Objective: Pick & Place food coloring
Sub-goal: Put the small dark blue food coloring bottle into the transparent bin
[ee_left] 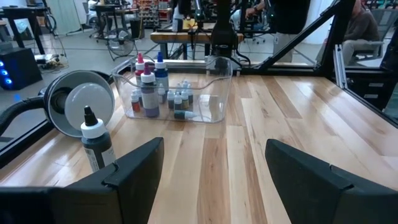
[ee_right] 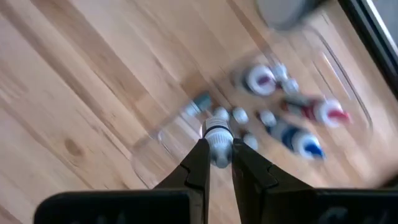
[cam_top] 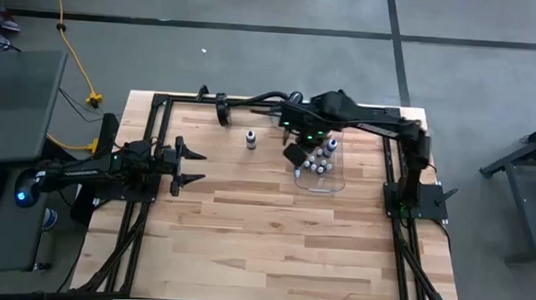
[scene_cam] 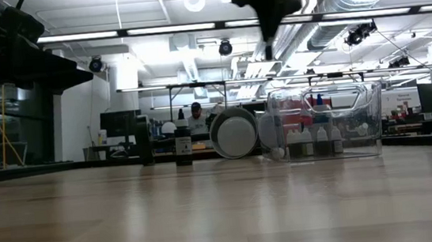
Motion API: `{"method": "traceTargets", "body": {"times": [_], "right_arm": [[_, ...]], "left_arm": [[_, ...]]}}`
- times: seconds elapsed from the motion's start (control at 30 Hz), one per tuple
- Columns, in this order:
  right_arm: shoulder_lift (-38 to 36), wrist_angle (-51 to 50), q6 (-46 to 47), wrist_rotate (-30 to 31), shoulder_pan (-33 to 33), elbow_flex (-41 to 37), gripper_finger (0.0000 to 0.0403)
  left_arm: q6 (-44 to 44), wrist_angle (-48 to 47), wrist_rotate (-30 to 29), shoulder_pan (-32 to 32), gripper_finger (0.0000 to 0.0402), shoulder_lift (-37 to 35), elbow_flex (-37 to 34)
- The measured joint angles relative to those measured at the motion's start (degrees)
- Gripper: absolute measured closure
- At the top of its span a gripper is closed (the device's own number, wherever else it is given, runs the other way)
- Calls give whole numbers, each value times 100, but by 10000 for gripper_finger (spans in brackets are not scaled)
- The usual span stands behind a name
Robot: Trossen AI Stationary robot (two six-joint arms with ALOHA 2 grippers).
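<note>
From above, we see the right gripper [cam_top: 295,155] hanging over the near-left corner of the clear tray [cam_top: 332,185], which sits on the wooden table [cam_top: 272,242] toward its far right. Small food coloring bottles [cam_top: 321,158] cluster inside the tray. One dark bottle [cam_top: 250,139] stands alone on the table to the tray's left, near the lamp head [cam_top: 222,109]. The left gripper [cam_top: 192,165] waits at the table's left side, fingers spread wide with nothing between them.

At table height, we see the tray [scene_cam: 374,114] with bottles [scene_cam: 321,136] standing inside, the lone dark bottle [scene_cam: 183,146] upright beside the round lamp head [scene_cam: 234,133], and the right arm coming down from the top edge.

Through the left wrist camera, we see the spread fingers [ee_left: 134,165], the dark bottle [ee_left: 96,142] in front of the lamp head [ee_left: 87,102], and the tray [ee_left: 214,115] holding tall and small bottles [ee_left: 149,90].

Through the right wrist camera, we see the right gripper [ee_right: 219,155] clenched on one small bottle [ee_right: 218,138] with a white cap, above the tray's [ee_right: 348,87] other bottles [ee_right: 301,140].
</note>
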Motion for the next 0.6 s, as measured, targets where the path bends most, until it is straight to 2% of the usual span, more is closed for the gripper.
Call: {"method": "traceTargets", "body": {"times": [0.17,0.3,0.43,0.6], "right_arm": [[-990,431,457,24,0,-1466,367],[-1635,1042,824,-211,51,-2612,367],[-1920,1695,1058,-475,129,-3501,367],[-1938,2440,1189,-703,153,-4214,367]], "left_arm": [[-1,0,-2,1,124,0,0],[-1,0,-1,0,124,0,0],[-1,2,-2,-1,124,0,0],[1,2,-2,-1,124,0,0]]}}
